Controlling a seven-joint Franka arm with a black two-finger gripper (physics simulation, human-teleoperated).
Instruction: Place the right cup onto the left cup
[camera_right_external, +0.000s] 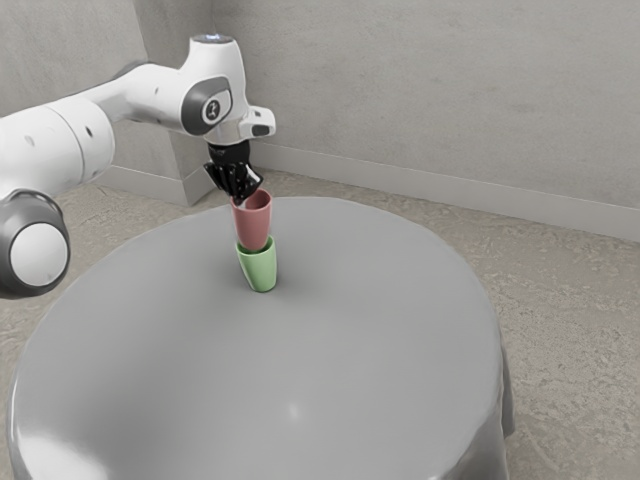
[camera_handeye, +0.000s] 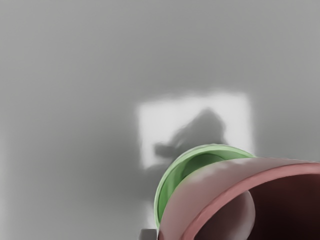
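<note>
Red cup (camera_right_external: 253, 228) is at the green cup (camera_right_external: 262, 272), its lower end down in the green one's mouth, w/ most of its body above that rim; can't tell if it's fully seated. Green cup stands on the round gray table (camera_right_external: 350, 360), in its far half, approx. midway btwn the exterior view's left & right edges. Gripper (camera_right_external: 240, 195) is pointing down at the red cup's rim, on the side toward the exterior view's left; can't tell if it's spread, pressed together or pinching the cup wall. Arm (camera_right_external: 140, 94) reaches in from the exterior view's left, above the table's far left part. In the wrist view the red cup's open mouth is close under the hand, dark inside, & covers part of the green cup; a crescent of green rim & inner wall shows beside it. Bright patch (camera_handeye: 160, 115) w/ a dark shadow (camera_handeye: 202, 131) lies on the tabletop near the cups. Gray wall (camera_right_external: 420, 90) is on the far side, beyond the table.
</note>
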